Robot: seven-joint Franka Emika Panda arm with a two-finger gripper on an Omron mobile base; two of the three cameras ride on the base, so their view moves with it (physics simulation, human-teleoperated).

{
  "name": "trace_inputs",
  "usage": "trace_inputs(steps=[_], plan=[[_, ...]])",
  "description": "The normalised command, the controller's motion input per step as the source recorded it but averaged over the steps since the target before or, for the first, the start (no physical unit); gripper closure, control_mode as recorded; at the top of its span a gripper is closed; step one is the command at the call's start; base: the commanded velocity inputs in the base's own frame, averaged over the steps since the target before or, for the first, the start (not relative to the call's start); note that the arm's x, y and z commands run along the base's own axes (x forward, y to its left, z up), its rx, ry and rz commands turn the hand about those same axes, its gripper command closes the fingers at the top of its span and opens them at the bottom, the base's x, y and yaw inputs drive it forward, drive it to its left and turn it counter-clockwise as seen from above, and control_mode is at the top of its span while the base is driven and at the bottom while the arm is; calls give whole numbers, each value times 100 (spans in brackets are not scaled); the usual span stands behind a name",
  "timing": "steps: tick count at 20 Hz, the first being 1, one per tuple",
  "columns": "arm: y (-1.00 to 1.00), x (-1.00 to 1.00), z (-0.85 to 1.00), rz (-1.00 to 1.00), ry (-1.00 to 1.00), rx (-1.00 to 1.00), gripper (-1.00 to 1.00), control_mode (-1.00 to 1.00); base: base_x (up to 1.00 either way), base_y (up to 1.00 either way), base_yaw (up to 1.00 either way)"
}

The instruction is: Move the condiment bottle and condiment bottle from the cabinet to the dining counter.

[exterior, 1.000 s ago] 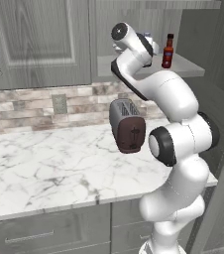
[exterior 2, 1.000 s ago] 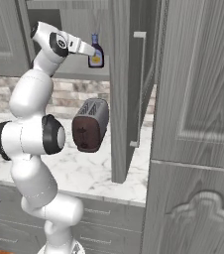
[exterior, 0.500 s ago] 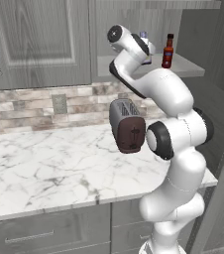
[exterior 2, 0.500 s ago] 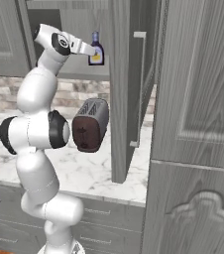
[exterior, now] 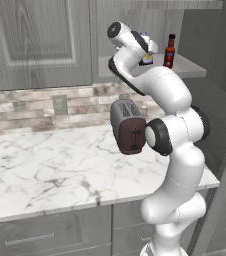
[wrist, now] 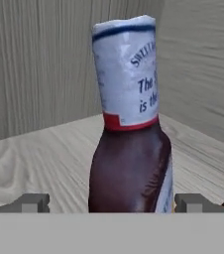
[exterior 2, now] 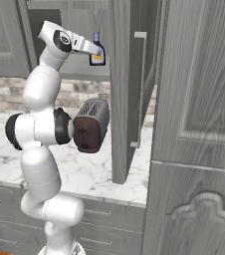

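Up on the grey cabinet shelf [wrist: 44, 149], the released claw [wrist: 111, 202] straddles the dark bottle [wrist: 131, 163], probably rigid, slick, top-heavy: grip the belly.

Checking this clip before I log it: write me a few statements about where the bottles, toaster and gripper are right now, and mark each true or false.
1. The gripper is open, with one finger tip on each side of the dark bottle with the white label. True.
2. The red-capped bottle lies on its side on the marble counter. False: it stands upright on the cabinet shelf.
3. The toaster sits on the marble counter below the cabinet. True.
4. The dark bottle with the white label is already lifted off the shelf. False: it stands on the wooden shelf floor.
5. The cabinet door is closed over the bottles. False: it hangs open.
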Motion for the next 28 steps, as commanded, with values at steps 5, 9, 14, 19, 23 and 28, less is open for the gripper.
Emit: trace_inputs(steps=[5, 9, 14, 19, 23, 28], plan=[[1, 12, 0, -9, 12, 0, 100, -100, 0, 0, 0], [8, 0, 0, -11, -4, 0, 100, -100, 0, 0, 0], [0, -5, -3, -8, -23, 4, 100, -100, 0, 0, 0], [-19, -10, -31, -7, -31, 0, 100, -100, 0, 0, 0], [-34, -32, -31, -6, -26, -1, 100, -100, 0, 0, 0], [-52, -67, 2, 0, -24, -1, 100, -100, 0, 0, 0]])
